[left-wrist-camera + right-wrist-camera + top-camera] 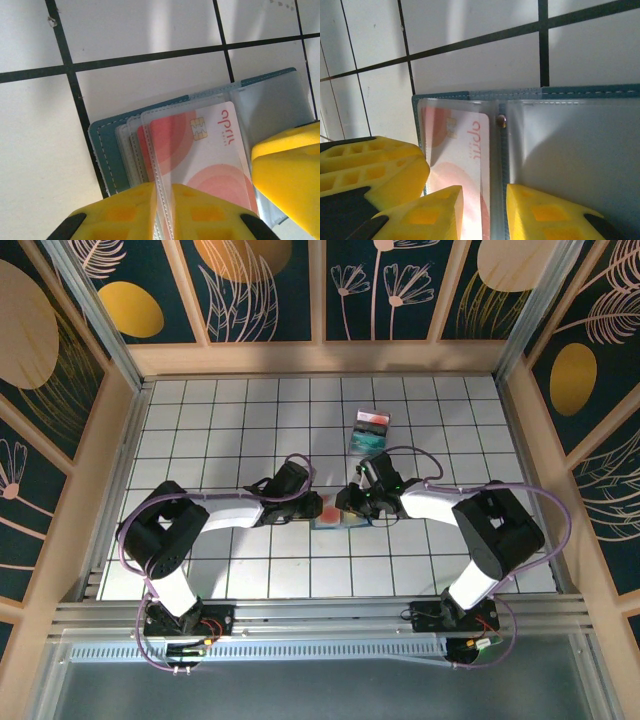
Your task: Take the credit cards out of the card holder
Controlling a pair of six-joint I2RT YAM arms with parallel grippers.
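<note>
Card holder (328, 521) lies open mid-worktop (250, 410), credit card (210, 150) seated in its clear sleeve (150, 145). Left fingers (125, 212) nip a sleeve leaf, apparently steadying it. Right fingers (545, 215) stand slightly apart astride the spine, gripping nothing.

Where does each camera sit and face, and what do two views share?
Top external: above, behind the bases, looking down on the table; both arms, left gripper and right gripper at the card holder.
Left wrist: on the left arm, looking down at the credit card; own yellow fingers show.
Right wrist: on the right arm, looking down at the card holder; own fingers show.
Shared: both wrist views show that card.
</note>
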